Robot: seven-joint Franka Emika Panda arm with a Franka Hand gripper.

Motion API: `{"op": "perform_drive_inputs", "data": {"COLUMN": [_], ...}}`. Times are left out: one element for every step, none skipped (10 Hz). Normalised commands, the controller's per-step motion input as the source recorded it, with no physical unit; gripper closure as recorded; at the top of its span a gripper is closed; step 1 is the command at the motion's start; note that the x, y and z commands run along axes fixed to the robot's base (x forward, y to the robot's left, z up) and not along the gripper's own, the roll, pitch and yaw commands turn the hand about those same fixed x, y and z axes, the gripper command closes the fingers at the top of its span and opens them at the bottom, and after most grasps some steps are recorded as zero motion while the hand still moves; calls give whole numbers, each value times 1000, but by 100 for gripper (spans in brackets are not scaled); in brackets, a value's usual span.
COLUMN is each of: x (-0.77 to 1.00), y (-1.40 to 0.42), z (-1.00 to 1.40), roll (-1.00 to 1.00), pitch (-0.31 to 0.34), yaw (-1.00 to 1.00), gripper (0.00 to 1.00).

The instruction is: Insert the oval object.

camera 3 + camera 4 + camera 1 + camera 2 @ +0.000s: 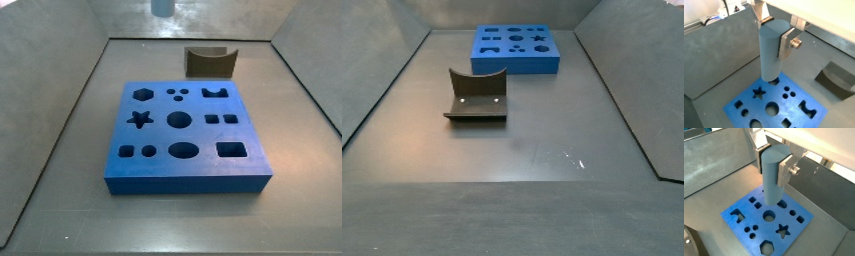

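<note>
The claw is clamped on the oval object, a smooth pale blue-grey peg held upright. In both wrist views its silver fingers press the peg's upper part from opposite sides, and the peg's rounded top sits between them. The peg hangs above the blue board; in both wrist views its lower end shows against the board's edge and holes, though whether it touches the surface cannot be told from there. In a side view only the peg's lower tip shows at the top of the frame, well above the bench and beyond the board's far edge.

The blue board lies flat on the grey bench, its top cut with shaped holes: a star, rounds, squares and others. In a side view it sits near the far edge of the bench, roughly midway between the side walls. The dark olive-brown block with a curved notch rests on the bench apart from the board, nearer the bench's middle; in a wrist view it lies off beside the board.
</note>
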Motion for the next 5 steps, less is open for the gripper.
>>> {"op": "perform_drive_inputs", "data": {"x": [0, 20, 229, 209, 300], "y": [-569, -629, -666, -663, -626], "z": [-889, -943, -991, -997, -1000], "roll": [134, 160, 160, 164, 164], "pitch": [-171, -179, -177, -167, -127], "yaw": [-706, -589, -431, -449, -429], "gripper": [100, 100, 100, 100, 100]}}
